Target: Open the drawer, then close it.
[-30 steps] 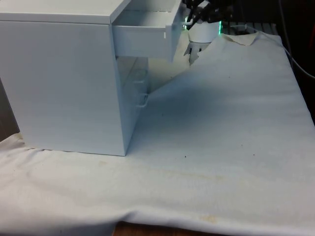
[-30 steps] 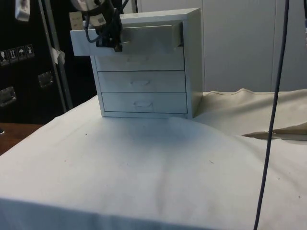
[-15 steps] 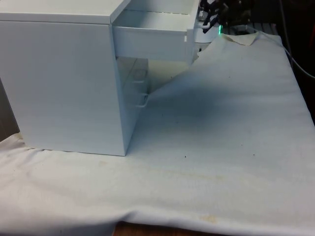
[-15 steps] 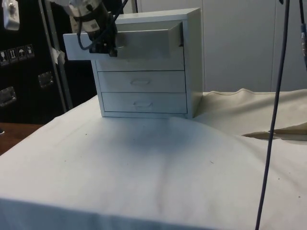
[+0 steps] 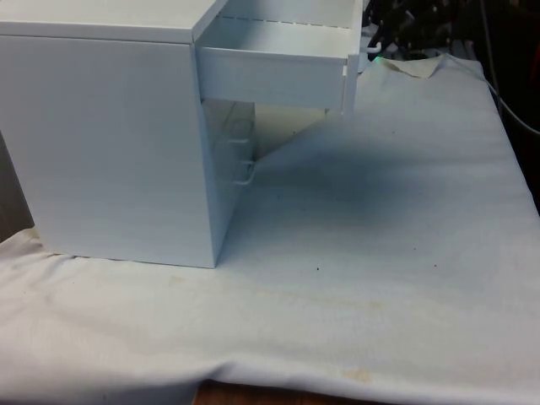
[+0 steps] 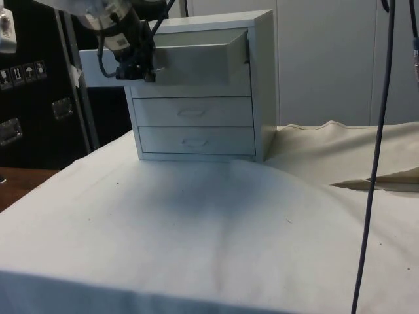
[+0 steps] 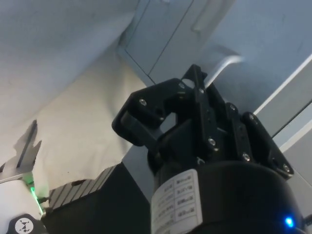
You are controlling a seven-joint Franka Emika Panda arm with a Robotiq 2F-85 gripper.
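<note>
A white chest (image 6: 203, 91) stands on the desk (image 5: 380, 253). Its top drawer (image 5: 274, 63) is pulled far out. The end effector (image 6: 135, 62) grips its handle (image 7: 222, 68).

text: none legible | white label (image 7: 178, 202) on gripper body; print too small to read

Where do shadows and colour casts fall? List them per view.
Front view: bluish cast, a soft shadow on the cloth beside the open top drawer. Side view: warmer tone, faint shadow before the chest. Wrist view: the pincer is dark against pale drawer fronts.
</note>
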